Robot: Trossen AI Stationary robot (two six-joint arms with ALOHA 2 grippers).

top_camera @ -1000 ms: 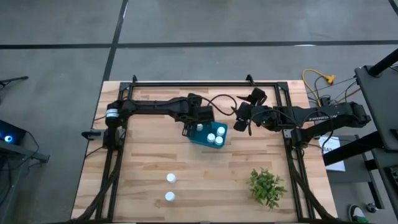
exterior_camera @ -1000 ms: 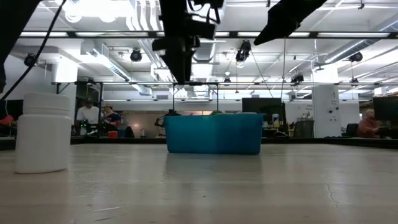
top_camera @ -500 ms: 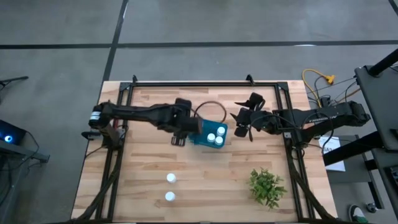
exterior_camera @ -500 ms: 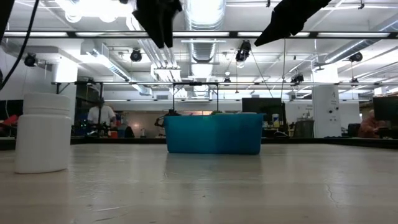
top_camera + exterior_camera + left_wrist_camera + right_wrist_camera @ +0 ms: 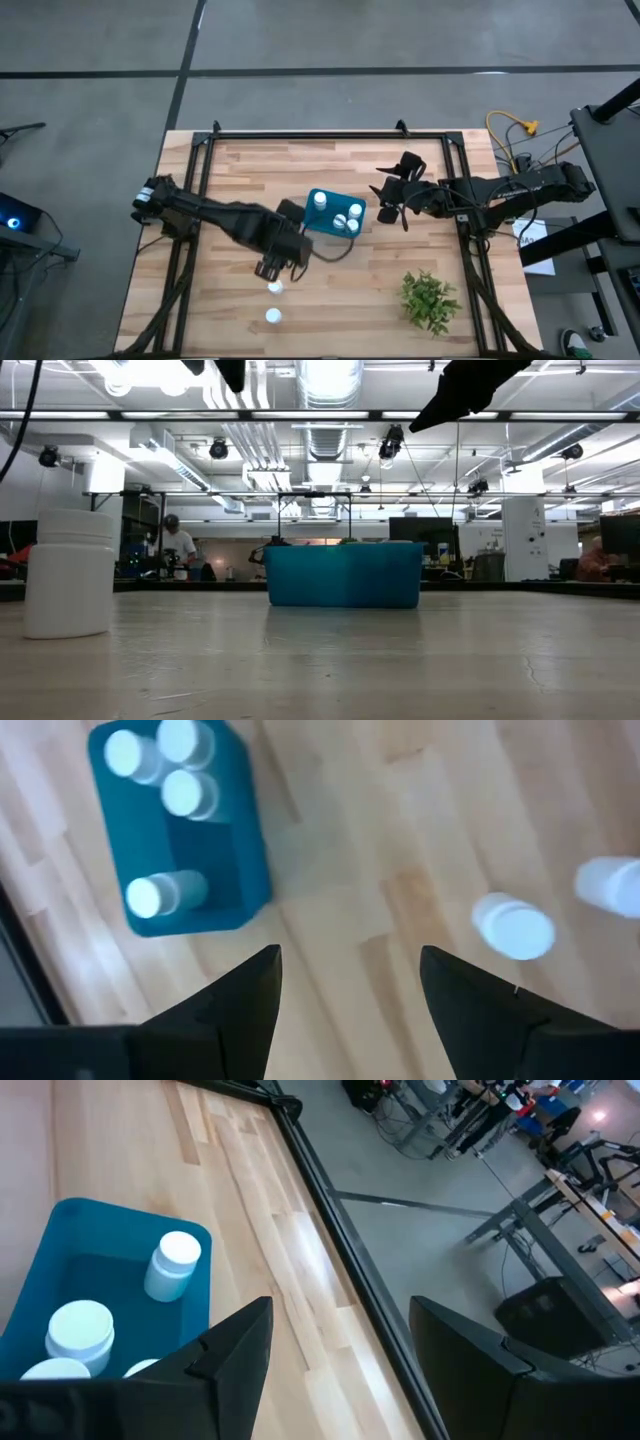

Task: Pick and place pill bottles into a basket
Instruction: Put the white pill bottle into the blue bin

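The teal-blue basket (image 5: 326, 212) stands mid-table and holds several white pill bottles (image 5: 189, 793), one of them standing in the basket's corner (image 5: 174, 1266). Two more bottles stand on the table near the front, one (image 5: 275, 288) just beyond my left gripper and one (image 5: 272, 316) nearer the front edge; both show in the left wrist view (image 5: 513, 926). My left gripper (image 5: 272, 268) hangs open and empty above the table between the basket and these bottles. My right gripper (image 5: 386, 206) is open and empty, raised to the right of the basket.
A green leafy plant (image 5: 430, 300) lies at the front right of the table. A black metal frame (image 5: 320, 134) runs along the table's far and side edges. In the low view one bottle (image 5: 70, 572) stands close at the left, and people show in the room behind.
My left gripper has left the basket and gone toward the table's near edge and a little left, ending beside the table bottle farther from the front edge. A bottle now shows in the basket's far corner where the gripper was. My right gripper has kept still.
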